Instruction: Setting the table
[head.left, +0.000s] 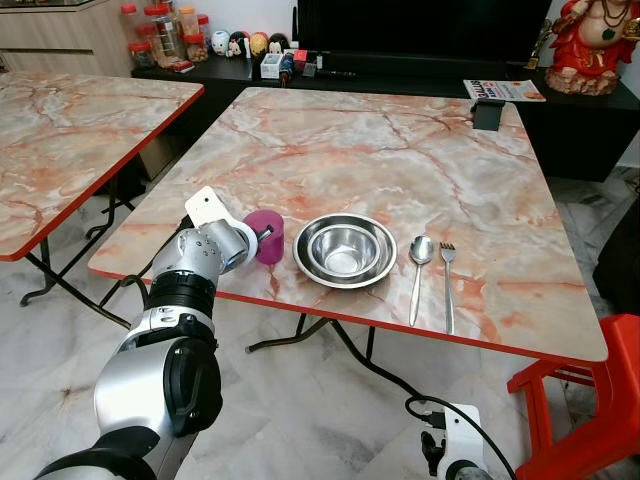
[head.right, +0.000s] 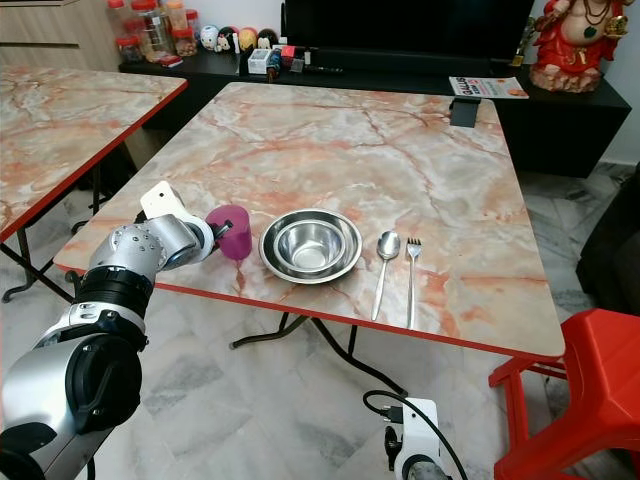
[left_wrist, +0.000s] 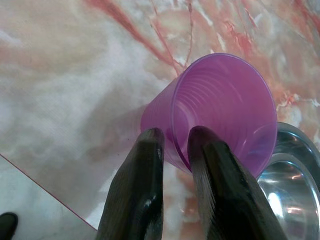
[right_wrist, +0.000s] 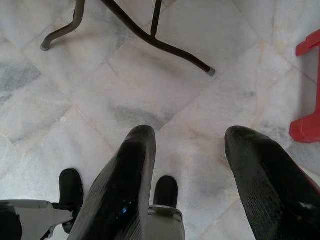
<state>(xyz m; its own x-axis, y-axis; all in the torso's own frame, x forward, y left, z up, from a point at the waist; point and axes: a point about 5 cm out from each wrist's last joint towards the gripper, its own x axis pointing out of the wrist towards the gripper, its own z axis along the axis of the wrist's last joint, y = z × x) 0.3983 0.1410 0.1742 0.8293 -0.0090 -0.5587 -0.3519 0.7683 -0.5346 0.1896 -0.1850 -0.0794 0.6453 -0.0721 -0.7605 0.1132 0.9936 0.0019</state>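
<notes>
So the left gripper (left_wrist: 172, 142) has the purple cup's rim between its fingers — one black finger inside the cup, the other outside the wall, partly open around the thin plastic. The cup sits right at the fingertips, near the front edge of the marble table (head.left: 400, 150), and from the head camera it looks upright or close to it, its base on the tabletop.

Just past the cup, on the side away from the gripper's wrist, is the steel bowl (head.left: 344, 250). In the wrist view its rim looks almost touching the cup. Further along that same line, beyond the bowl, lie the spoon (head.left: 419, 272) and then the fork (head.left: 448, 280), side by side, handles pointing to the table's front edge, well apart from the gripper.

The right gripper (right_wrist: 192, 145) hangs low beside the table with its fingers spread wide, nothing between them, just the pale tiled floor (right_wrist: 150, 85) under it and a bit of the red chair (head.left: 590, 390) nearby.
</notes>
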